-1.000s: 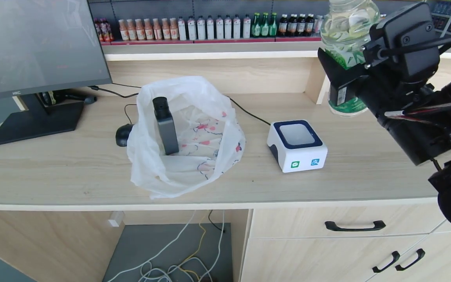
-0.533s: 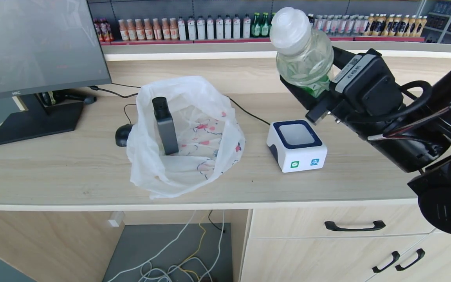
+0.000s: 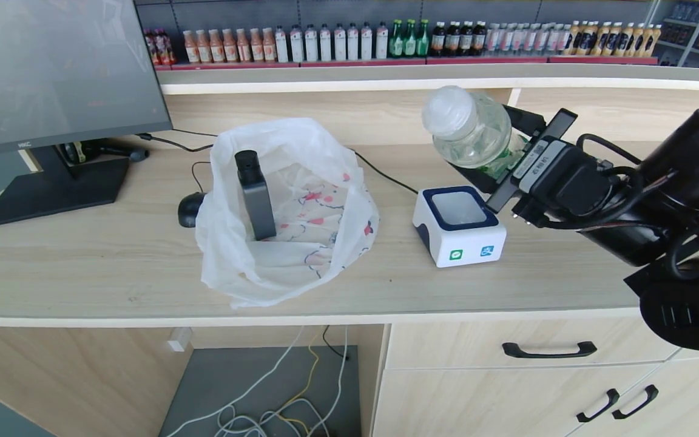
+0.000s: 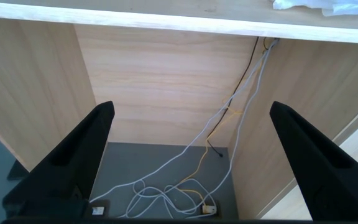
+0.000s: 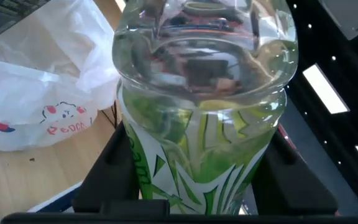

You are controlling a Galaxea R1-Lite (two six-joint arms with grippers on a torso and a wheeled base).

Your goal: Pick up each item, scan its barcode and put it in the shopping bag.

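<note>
My right gripper (image 3: 495, 167) is shut on a clear water bottle (image 3: 471, 130) with a green label and white cap, tilted with its cap toward the left, just above and behind the white scanner box (image 3: 459, 226). In the right wrist view the bottle (image 5: 204, 106) sits between the black fingers (image 5: 107, 174). The white shopping bag (image 3: 283, 212) stands open left of the scanner with a dark grey bottle (image 3: 255, 194) upright inside. My left gripper (image 4: 191, 162) hangs open in front of the counter edge, facing the cables under the counter.
A monitor (image 3: 52, 67) on its stand fills the counter's back left, with a black mouse (image 3: 190, 209) beside the bag. A cable (image 3: 386, 176) runs behind the scanner. Shelves of drinks (image 3: 386, 39) line the back. Drawers (image 3: 550, 364) sit under the counter at right.
My right arm has swung the water bottle down and left from high at the right, tipping it over, until it hangs just above the scanner. Bag and scanner stayed put.
</note>
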